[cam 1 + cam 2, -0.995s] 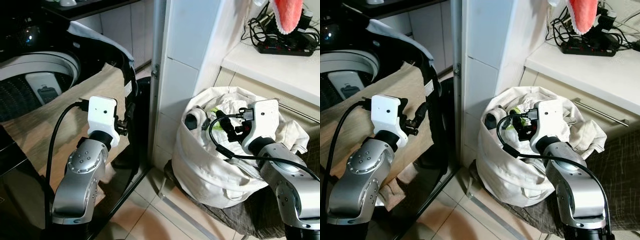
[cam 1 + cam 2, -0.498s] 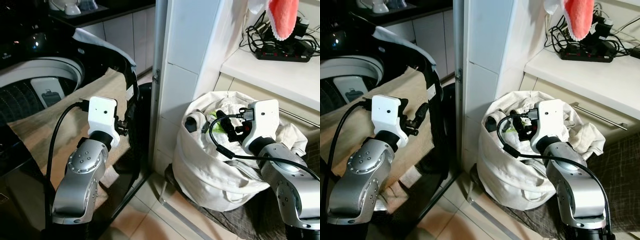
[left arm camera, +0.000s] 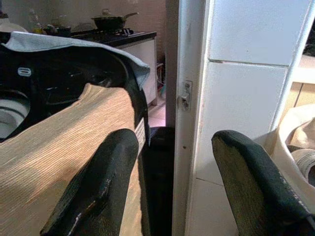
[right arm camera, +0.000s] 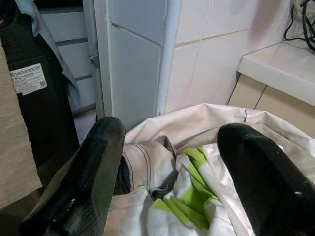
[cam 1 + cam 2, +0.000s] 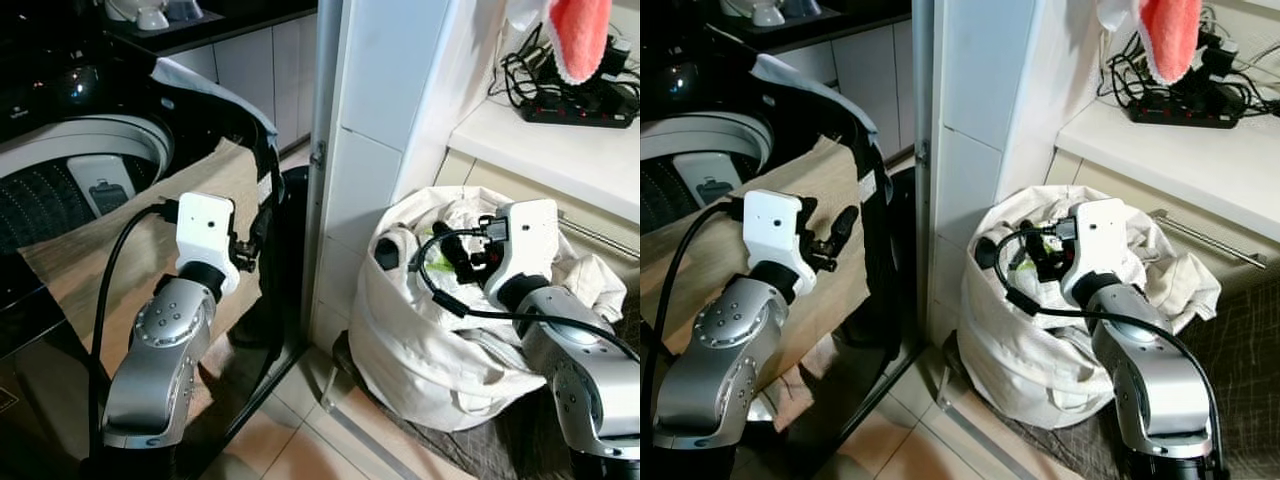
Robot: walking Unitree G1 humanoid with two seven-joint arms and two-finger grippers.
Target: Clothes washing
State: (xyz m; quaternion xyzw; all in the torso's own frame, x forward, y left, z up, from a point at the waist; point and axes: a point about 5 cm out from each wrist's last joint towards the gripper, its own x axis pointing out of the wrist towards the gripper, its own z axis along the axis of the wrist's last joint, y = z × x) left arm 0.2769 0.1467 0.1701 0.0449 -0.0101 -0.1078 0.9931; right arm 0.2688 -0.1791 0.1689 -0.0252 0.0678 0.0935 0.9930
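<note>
Two grippers hold the same poses as a second ago; only the camera has shifted, so the scene sits slightly lower-right. One left gripper [image 3: 172, 189], fingers spread and empty, faces one washing machine [image 5: 75, 170] at upper left. One right gripper [image 4: 172, 187], fingers apart and empty, hovers over one white laundry bag [image 5: 420, 350] at lower right, stuffed with white and green clothes [image 4: 189, 194].

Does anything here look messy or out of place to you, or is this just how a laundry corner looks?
Mostly ordinary. The white laundry bag slumps on a dark cloth-covered seat, clothes heaped at its open mouth. The one odd spot is the counter, where a power strip lies in a tangle of black cables with a pink cloth hanging just above it.
</note>
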